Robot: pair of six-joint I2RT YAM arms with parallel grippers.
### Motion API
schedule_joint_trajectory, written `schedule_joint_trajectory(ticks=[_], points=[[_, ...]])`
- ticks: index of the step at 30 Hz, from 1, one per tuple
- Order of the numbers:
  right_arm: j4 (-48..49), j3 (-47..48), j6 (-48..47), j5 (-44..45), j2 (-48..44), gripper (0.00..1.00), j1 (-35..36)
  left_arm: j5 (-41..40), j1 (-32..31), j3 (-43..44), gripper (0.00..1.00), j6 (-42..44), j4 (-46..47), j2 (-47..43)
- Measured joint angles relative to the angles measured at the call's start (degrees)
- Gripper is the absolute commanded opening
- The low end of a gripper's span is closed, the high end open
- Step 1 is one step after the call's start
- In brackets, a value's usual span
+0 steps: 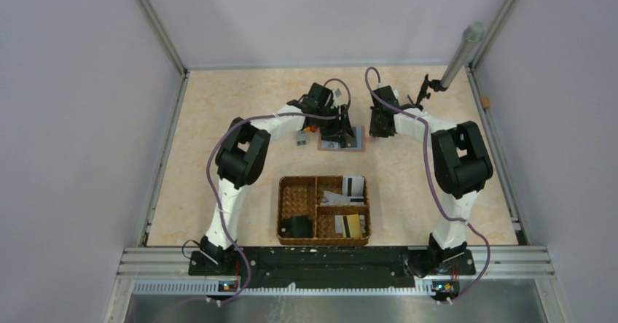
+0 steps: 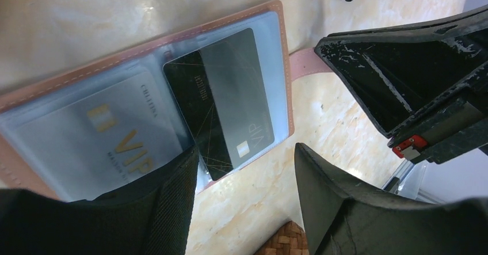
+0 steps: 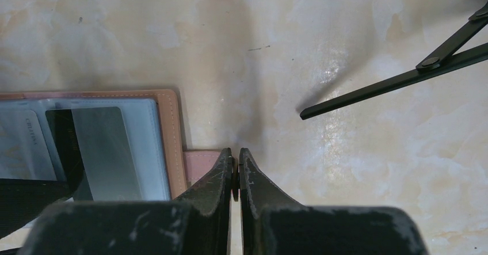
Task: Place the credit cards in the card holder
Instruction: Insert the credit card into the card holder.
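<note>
Step in hand: seating a card in the open oblong brown leather-like card holder [image 2: 267, 42], which lies flat on the marbled beige counter [image 1: 240, 104], beyond the woven brown compartment basket [image 1: 286, 210].

A dark grey plastic card [image 2: 224, 102] sits skewed in the right-hand light-blue sleeve. Its lower corner pokes past the holder's near edge, so it is prob. not fully home. A silver VIP card [image 2: 109, 143] is lodged in the left sleeve.

The left gripper [image 2: 246, 154] is spread w/ nothing pinched; one finger sits just beside the poking corner. The right gripper [image 3: 236, 154] is pressed together on the pink strap tab [image 3: 200, 164]. The holder appears to be pinned that way.

Next move, as judged: the dark card is to be nudged square and pushed in w/ a finger edge while the holder is pinned. More credit cards [image 1: 353, 186] are then to be fetched from the basket.

Room: the two grippers are crowded over the holder, so little slack is had there. A thin black rod [image 3: 397, 79] lies near the right gripper, far-right side. Bare counter is seen beyond the holder's far edge.
</note>
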Motion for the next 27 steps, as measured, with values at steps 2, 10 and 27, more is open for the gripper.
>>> schedule_joint_trajectory(ticks=[2, 10, 27], points=[[0.0, 0.0, 0.0, 0.0, 0.0, 0.00, 0.0, 0.2, -0.4, 0.3, 0.63, -0.5, 0.5, 0.5], [0.0, 0.0, 0.0, 0.0, 0.0, 0.00, 0.0, 1.0, -1.1, 0.7, 0.63, -2.6, 3.6, 1.6], [-0.9, 0.0, 0.0, 0.0, -0.1, 0.37, 0.0, -0.3, -2.2, -0.3, 0.77, -2.6, 6.8, 0.5]])
